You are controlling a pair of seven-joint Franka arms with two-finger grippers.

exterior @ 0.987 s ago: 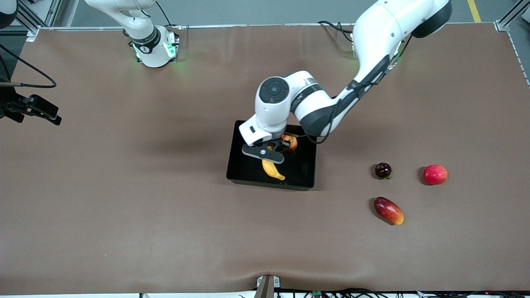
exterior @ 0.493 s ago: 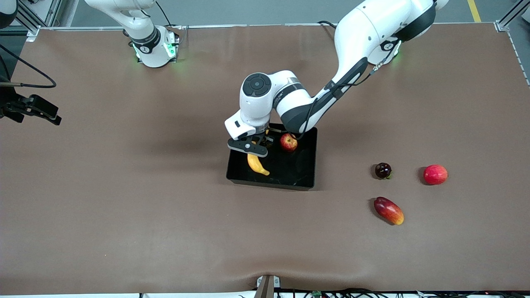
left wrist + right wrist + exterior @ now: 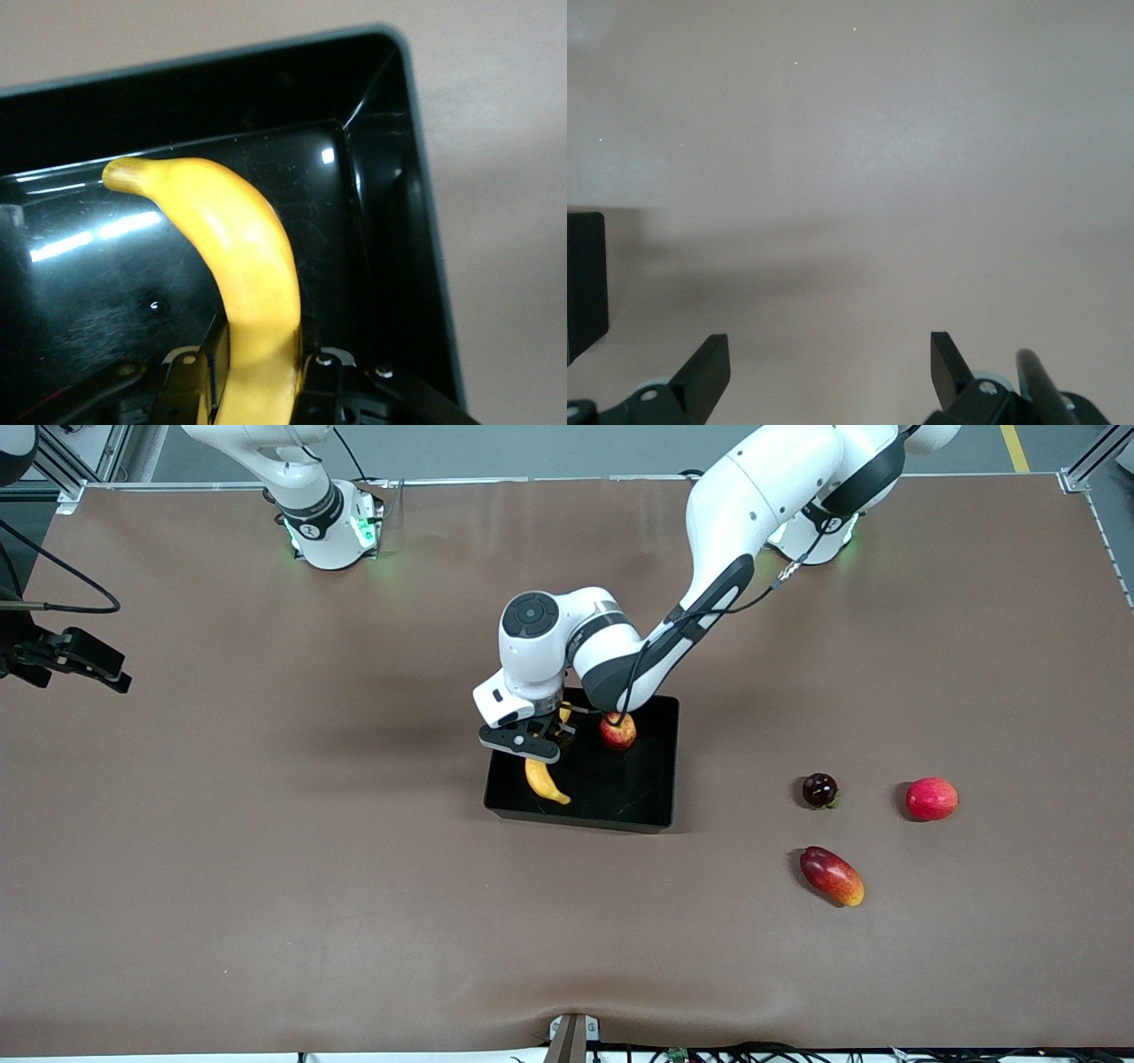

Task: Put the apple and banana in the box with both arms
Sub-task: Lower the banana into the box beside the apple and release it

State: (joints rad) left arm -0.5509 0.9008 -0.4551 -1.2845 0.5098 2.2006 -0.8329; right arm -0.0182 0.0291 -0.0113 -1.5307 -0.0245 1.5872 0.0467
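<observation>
The black box (image 3: 651, 784) sits mid-table, and the red apple (image 3: 617, 731) lies inside it near its edge farther from the camera. My left gripper (image 3: 532, 742) is over the box's end toward the right arm, shut on the yellow banana (image 3: 542, 779). The banana hangs down into the box, tip close to the glossy floor. In the left wrist view the banana (image 3: 239, 257) runs out from between the fingers of the left gripper (image 3: 257, 372) toward a box corner (image 3: 390, 177). My right gripper (image 3: 830, 363) waits open over bare table, at the right arm's end (image 3: 89, 662).
Three fruits lie on the brown mat toward the left arm's end: a small dark round fruit (image 3: 819, 789), a pinkish-red round fruit (image 3: 931, 798) and a red-and-yellow mango (image 3: 831, 875) nearer the camera. A dark edge (image 3: 585, 283) shows in the right wrist view.
My left arm has carried the banana across the box toward the right arm's end, and the apple now shows in full. The right arm has not moved.
</observation>
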